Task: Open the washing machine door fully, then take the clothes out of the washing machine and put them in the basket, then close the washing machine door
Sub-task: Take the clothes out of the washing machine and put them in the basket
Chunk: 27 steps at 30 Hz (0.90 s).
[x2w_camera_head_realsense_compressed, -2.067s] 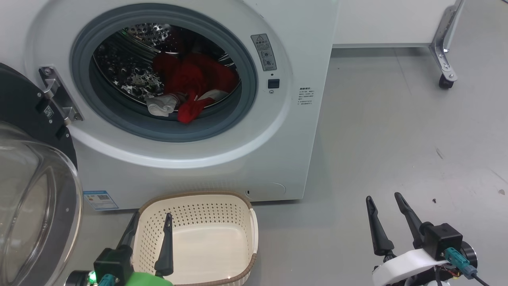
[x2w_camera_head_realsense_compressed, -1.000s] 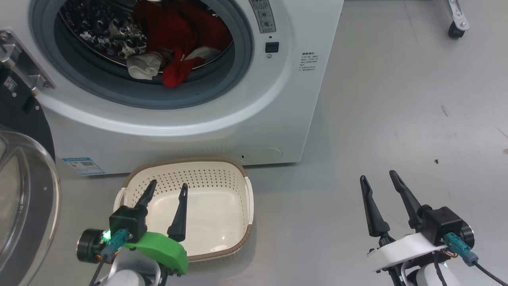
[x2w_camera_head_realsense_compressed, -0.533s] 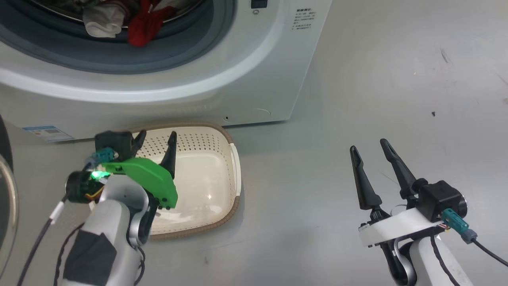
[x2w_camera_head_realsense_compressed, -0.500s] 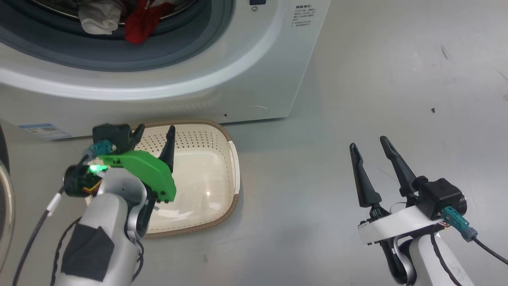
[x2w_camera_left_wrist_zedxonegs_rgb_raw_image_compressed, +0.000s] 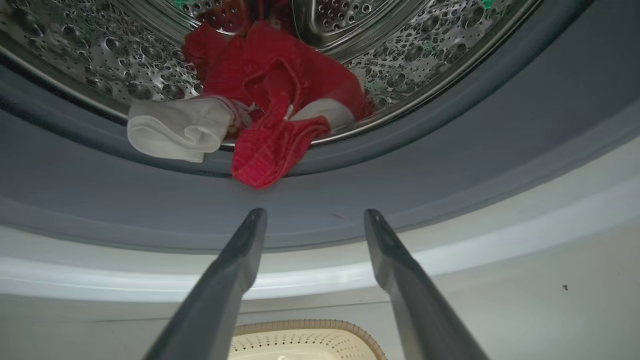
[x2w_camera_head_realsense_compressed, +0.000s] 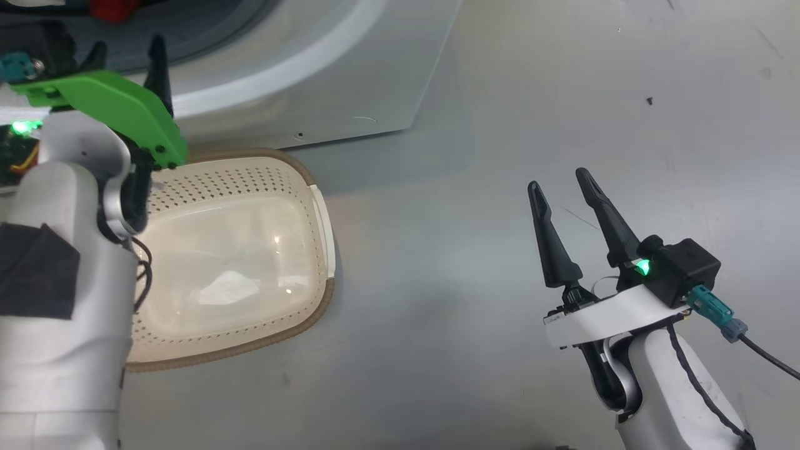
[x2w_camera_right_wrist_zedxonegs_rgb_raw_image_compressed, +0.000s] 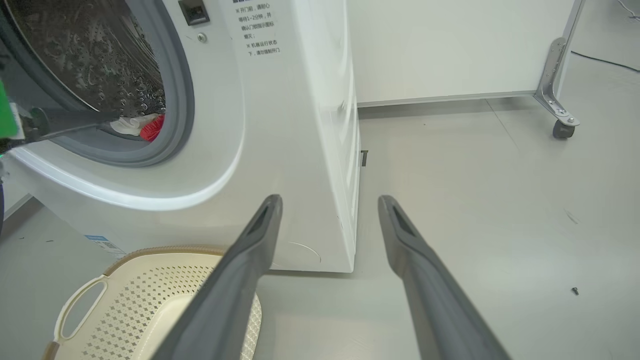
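Low at the mouth of the washing machine [x2w_camera_left_wrist_zedxonegs_rgb_raw_image_compressed: 450, 165], the left gripper [x2w_camera_left_wrist_zedxonegs_rgb_raw_image_compressed: 315, 214] hangs with its two fingers spread apart and nothing between them. The tips point up at the grey gasket, just short of the clothes [x2w_camera_left_wrist_zedxonegs_rgb_raw_image_compressed: 270, 145]. Those clothes lie in the drum — a bunched red garment with one fold drooping over the drum's lip onto the gasket, and a small white cloth piece [x2w_camera_left_wrist_zedxonegs_rgb_raw_image_compressed: 172, 130] touching it on the left of the wrist view.

Below the opening, on the grey floor [x2w_camera_head_realsense_compressed: 469, 281] and close against the washer's front, sits the basket [x2w_camera_head_realsense_compressed: 250, 181], cream with a brown rim, its glossy bottom showing. The left arm's pale forearm and green bracket cross over the basket's left edge in the head view.

The right gripper [x2w_camera_head_realsense_compressed: 557, 179] is well apart to the right, above bare floor, fingers likewise parted and grasping nothing — its wrist view looks past the washer's front corner toward a caster wheel [x2w_camera_right_wrist_zedxonegs_rgb_raw_image_compressed: 562, 130] by the far wall. A small dark screw [x2w_camera_head_realsense_compressed: 650, 100] lies on the floor beyond the right gripper.
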Motion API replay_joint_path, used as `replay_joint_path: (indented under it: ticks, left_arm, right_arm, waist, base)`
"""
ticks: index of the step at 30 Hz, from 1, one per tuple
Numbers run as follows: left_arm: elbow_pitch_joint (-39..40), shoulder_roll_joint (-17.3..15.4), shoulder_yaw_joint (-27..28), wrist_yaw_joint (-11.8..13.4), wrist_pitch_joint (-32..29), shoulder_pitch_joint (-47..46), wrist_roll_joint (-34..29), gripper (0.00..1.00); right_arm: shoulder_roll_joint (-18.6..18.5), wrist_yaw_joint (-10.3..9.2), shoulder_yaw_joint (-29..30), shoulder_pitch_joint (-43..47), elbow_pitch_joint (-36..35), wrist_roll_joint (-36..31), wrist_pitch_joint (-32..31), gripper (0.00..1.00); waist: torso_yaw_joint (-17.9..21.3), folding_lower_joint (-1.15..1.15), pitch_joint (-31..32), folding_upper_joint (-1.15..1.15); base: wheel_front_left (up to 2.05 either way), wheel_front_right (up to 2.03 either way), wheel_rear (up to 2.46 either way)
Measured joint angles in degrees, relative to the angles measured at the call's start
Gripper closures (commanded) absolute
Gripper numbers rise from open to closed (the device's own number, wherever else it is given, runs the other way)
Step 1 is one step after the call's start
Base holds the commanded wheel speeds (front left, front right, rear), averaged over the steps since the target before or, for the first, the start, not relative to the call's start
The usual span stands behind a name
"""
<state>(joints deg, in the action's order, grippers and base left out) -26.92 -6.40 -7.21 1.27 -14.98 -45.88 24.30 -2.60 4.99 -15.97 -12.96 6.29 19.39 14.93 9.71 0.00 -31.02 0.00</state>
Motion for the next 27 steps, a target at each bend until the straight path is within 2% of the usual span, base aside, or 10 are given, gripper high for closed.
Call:
replay_joint_path:
  ticks: [15, 27]
  left_arm:
    - [-4.1, -6.6, 3.3, 1.8, -1.1, -12.5, -1.5, 0.00]
    - [-9.2, -8.7, 3.8, 2.6, 0.0, -16.7, -2.8, 0.00]
  right_arm:
    - [0.0, -0.11, -3.0, -2.9, 0.3, 4.7, 0.0, 0.00]
    - [0.0, -0.63, -3.6, -4.2, 0.4, 6.0, 0.0, 0.00]
  waist:
    - [6.9, 0.00, -4.6, 0.00]
    - [10.7, 0.00, -7.9, 0.00]
  base:
    - [0.00, 0.00, 0.00]
    - [0.00, 0.00, 0.00]
